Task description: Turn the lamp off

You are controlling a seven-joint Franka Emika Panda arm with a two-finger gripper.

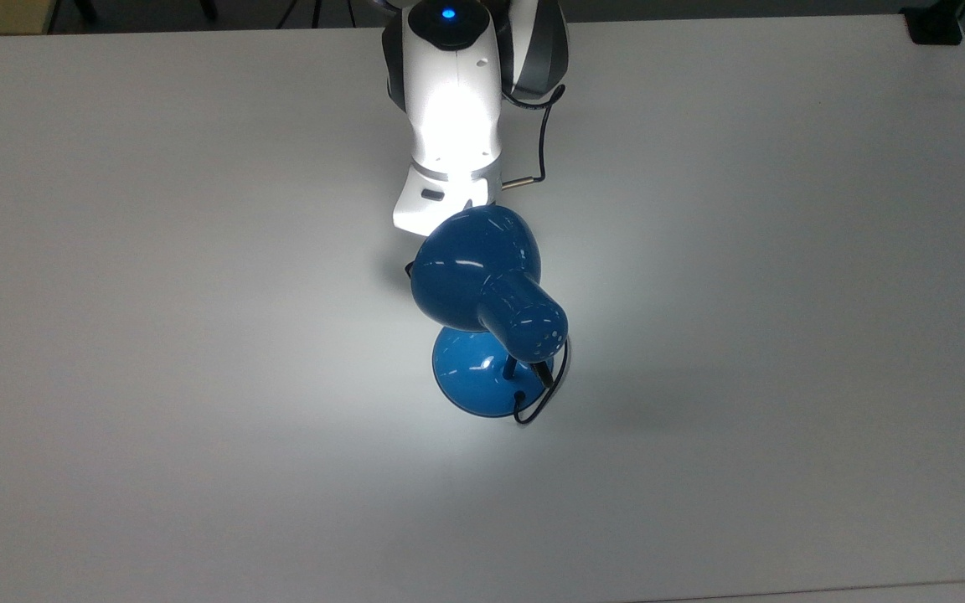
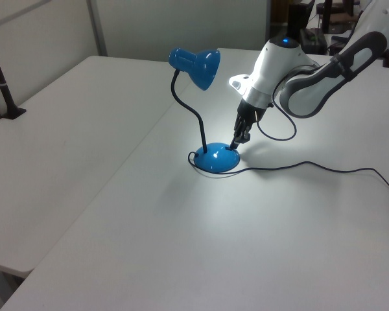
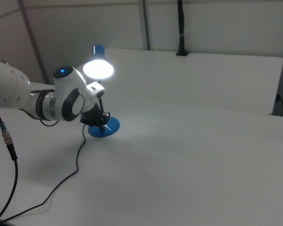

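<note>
Top view: a plain white bench [image 1: 114, 335] carries the blue lamp [image 1: 482, 285] near its middle, lit, its shade's wide mouth facing the white arm [image 1: 449, 92] at the top view's top.

Left view: the claw [image 2: 235, 144] points down at the lamp's base [image 2: 215, 159]; its fingers are shut together. A black cord [image 2: 311, 165] trails toward the left view's right.

Right view: the glowing shade [image 3: 98, 68] faces the camera before pale wall panels [image 3: 217, 26]. No readable writing.
</note>
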